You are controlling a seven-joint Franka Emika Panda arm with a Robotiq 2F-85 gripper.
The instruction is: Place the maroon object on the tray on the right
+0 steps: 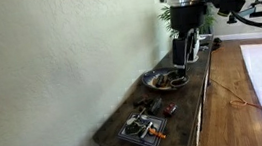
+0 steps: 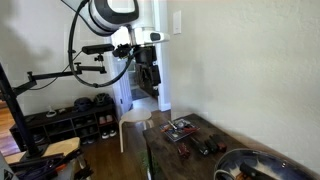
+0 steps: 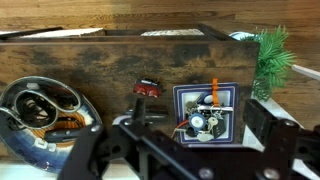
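Note:
The maroon object [image 3: 146, 89] is a tiny dark-red item lying on the dark wooden table between the two trays; it also shows in an exterior view [image 1: 171, 108]. The round dark tray [image 3: 12, 128] lies at the left of the wrist view with items inside, and shows in both exterior views [image 1: 153, 77] [image 2: 228, 160]. My gripper [image 3: 200, 135] is open and empty. It hangs high above the table in both exterior views [image 1: 184, 52] [image 2: 148, 76], touching nothing.
A square white and blue tray [image 3: 228, 94] holds small parts and an orange item [image 3: 213, 92]; it also shows in both exterior views [image 1: 129, 136] [image 2: 181, 130]. A green plant [image 3: 270, 55] stands at the table's end. A wall runs along the table.

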